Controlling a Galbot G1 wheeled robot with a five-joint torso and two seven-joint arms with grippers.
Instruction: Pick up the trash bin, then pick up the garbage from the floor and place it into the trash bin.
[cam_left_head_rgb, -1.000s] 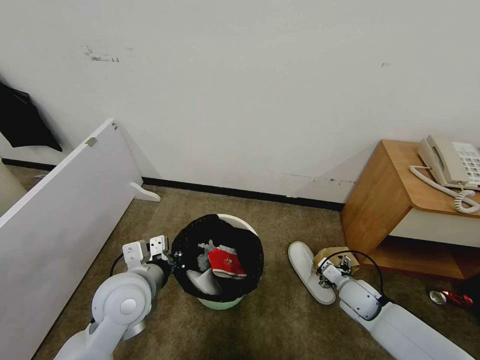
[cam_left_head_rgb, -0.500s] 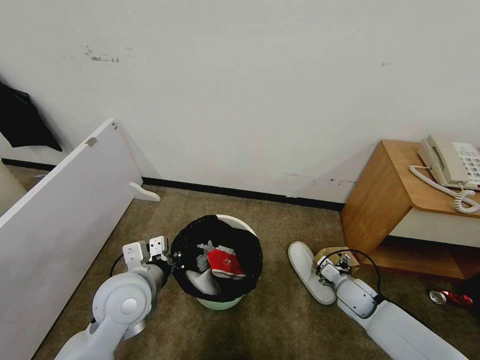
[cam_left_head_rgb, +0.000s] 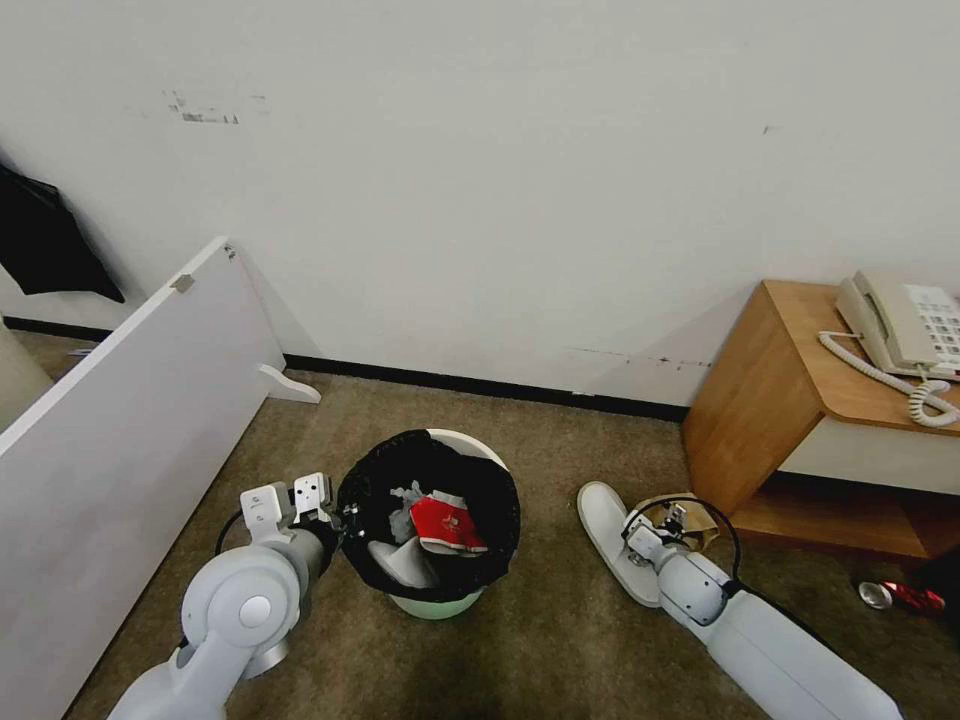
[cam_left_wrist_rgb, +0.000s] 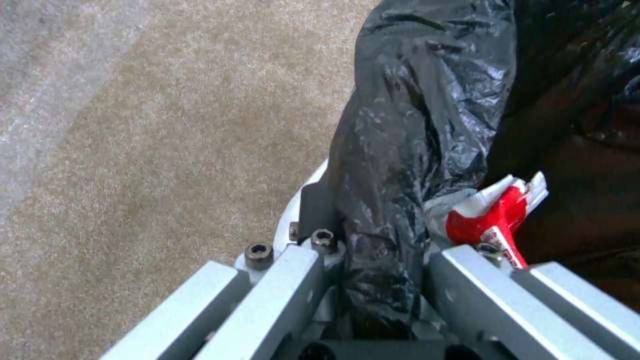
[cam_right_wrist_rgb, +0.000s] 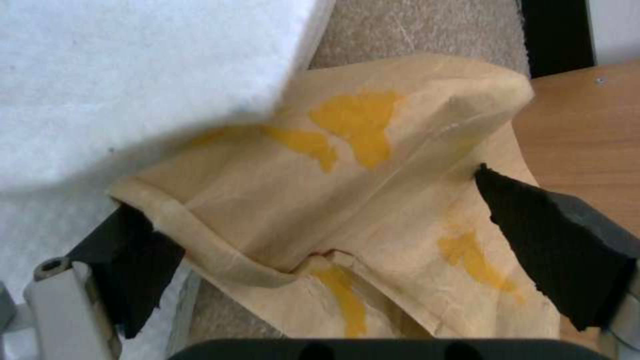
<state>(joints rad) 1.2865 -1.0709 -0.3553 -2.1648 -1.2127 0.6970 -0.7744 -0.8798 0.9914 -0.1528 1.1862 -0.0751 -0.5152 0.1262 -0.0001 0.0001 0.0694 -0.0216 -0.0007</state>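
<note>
Starting at the left of the head view, a white board is seen leaning near the wall. The left pincer is closed on the rim of the trash bin, at about 9 o'clock on that rim; in the left wrist view the black bag is clamped between its fingers. Inside the trash bin, a red cup, white tissue and a white slipper are contained. At 3 o'clock from the bin, a second white slipper lies on the carpet. The right pincer is positioned just beside it, over the brown paper bag; its black pads stand wide apart on either side of the bag, with nothing gripped. Farther right, a wooden surface carries a telephone. A red can lies on the floor near its base.
</note>
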